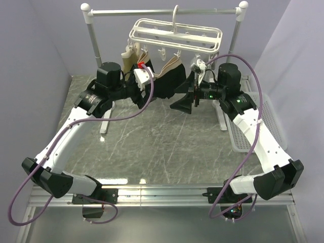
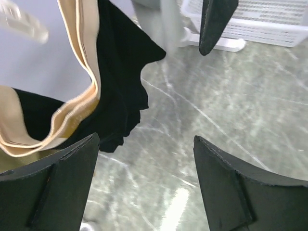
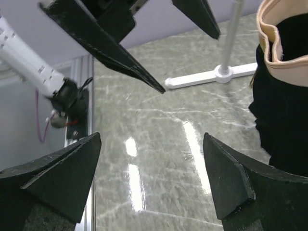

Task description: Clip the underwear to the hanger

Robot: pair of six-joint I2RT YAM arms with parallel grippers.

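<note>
The white hanger point(image 1: 174, 31) hangs by its hook from the metal rail. The black underwear point(image 1: 164, 83) with a tan waistband point(image 1: 173, 64) hangs below it, its waistband up at the dangling clips. My left gripper point(image 1: 140, 98) is open and empty just left of the fabric. In the left wrist view point(image 2: 146, 139) the underwear point(image 2: 120, 86) hangs at the upper left, apart from the fingers. My right gripper point(image 1: 185, 103) is open and empty just right of the fabric. In the right wrist view point(image 3: 151, 137) the underwear point(image 3: 284, 106) hangs at the right edge.
The metal rail point(image 1: 162, 12) stands on white posts with feet on the marble table point(image 1: 167, 147). A white basket point(image 1: 253, 126) sits at the right edge and shows in the left wrist view point(image 2: 260, 24). The rack's foot point(image 3: 211, 77) lies beyond the right gripper.
</note>
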